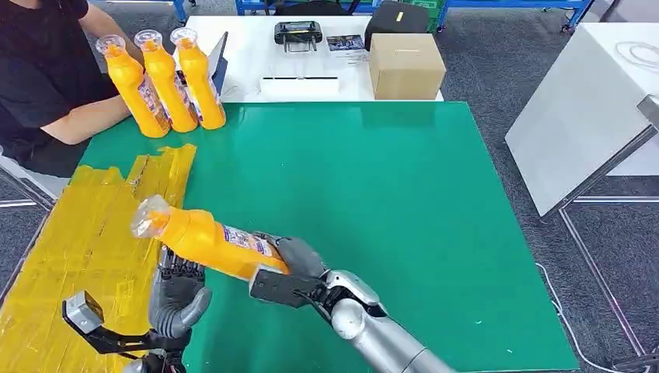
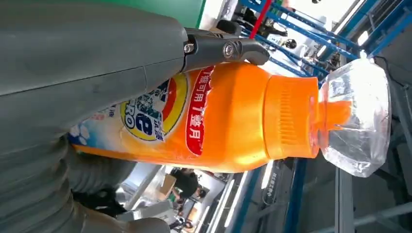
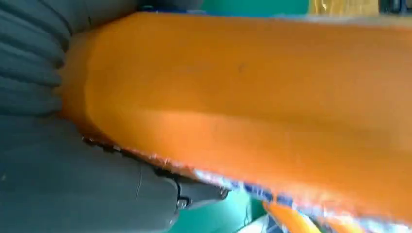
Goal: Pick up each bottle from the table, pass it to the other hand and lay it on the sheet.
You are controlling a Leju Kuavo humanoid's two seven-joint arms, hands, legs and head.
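Over the yellow sheet (image 1: 93, 233), the left hand (image 1: 177, 294) lies under the orange detergent bottle (image 1: 206, 239) with fingers open. The right hand (image 1: 291, 268) clasps the bottle's base, holding it tilted above the green table (image 1: 404, 202).

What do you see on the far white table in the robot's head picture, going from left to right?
Dark laptop → white box → black controller → cardboard box.
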